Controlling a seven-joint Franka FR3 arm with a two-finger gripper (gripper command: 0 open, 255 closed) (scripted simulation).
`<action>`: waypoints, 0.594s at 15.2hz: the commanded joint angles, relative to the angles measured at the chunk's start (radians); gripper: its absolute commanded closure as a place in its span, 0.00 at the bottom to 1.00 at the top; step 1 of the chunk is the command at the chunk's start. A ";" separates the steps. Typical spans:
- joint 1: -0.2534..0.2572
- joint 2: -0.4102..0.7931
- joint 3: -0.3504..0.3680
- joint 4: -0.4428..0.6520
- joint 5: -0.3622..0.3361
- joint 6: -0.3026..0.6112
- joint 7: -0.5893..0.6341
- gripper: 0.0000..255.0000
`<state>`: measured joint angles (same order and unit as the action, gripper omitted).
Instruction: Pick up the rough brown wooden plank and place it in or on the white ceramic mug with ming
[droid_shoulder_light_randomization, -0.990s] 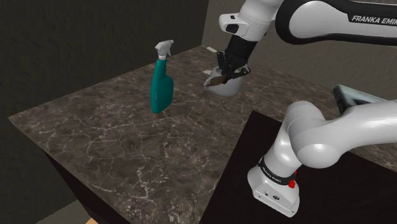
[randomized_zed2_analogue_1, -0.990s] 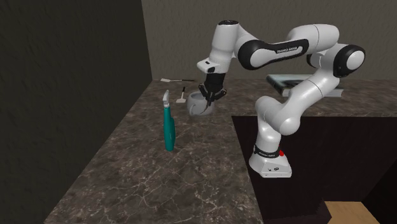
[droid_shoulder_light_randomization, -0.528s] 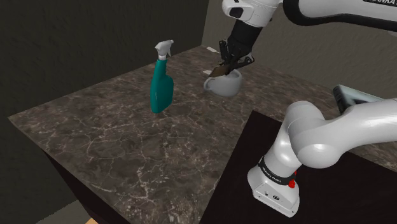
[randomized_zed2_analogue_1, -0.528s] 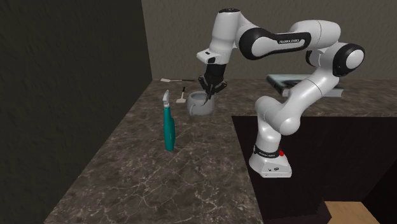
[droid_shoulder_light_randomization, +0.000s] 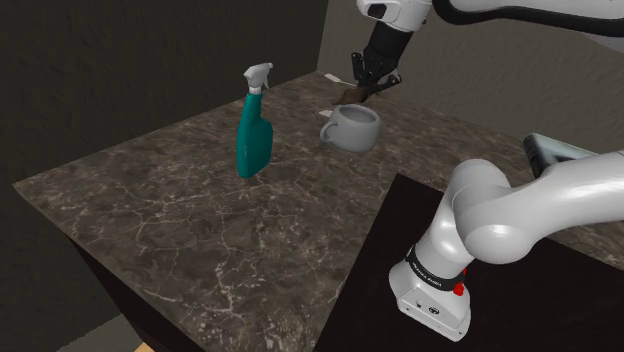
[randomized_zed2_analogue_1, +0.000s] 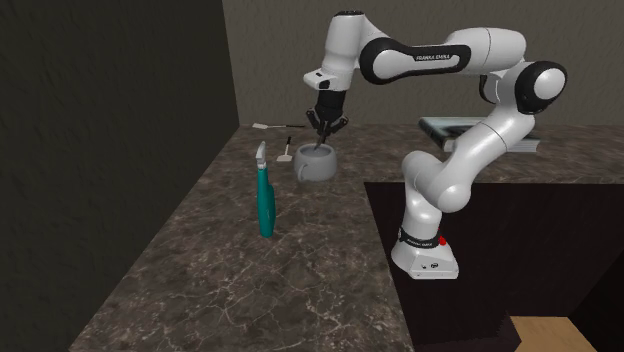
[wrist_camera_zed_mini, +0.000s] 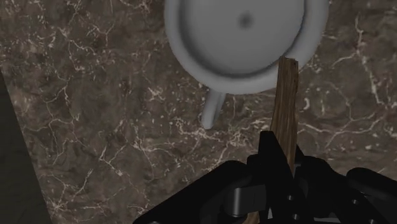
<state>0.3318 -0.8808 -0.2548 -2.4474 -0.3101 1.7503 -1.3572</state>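
Tool (wrist_camera_zed_mini: 284, 151) clamped on plank (wrist_camera_zed_mini: 286, 95), tip near mug (wrist_camera_zed_mini: 191, 48) rim; centre it over the opening before letting go.

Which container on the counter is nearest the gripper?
The pale grey mug, just under the gripper that holds the brown plank; the teal spray bottle stands farther off.

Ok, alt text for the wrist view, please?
The black gripper clasps a brown wooden plank, its tip pointing toward the rim of a pale grey mug seen from above. The mug stands on a dark veined stone counter, handle toward the gripper.
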 joint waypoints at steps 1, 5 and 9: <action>-0.011 0.028 -0.053 0.022 -0.027 0.019 -0.049 1.00; -0.022 0.095 -0.155 0.078 -0.067 0.056 -0.141 1.00; -0.026 0.111 -0.192 0.055 -0.085 0.103 -0.160 1.00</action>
<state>0.3062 -0.7737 -0.4394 -2.3799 -0.3904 1.8354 -1.5162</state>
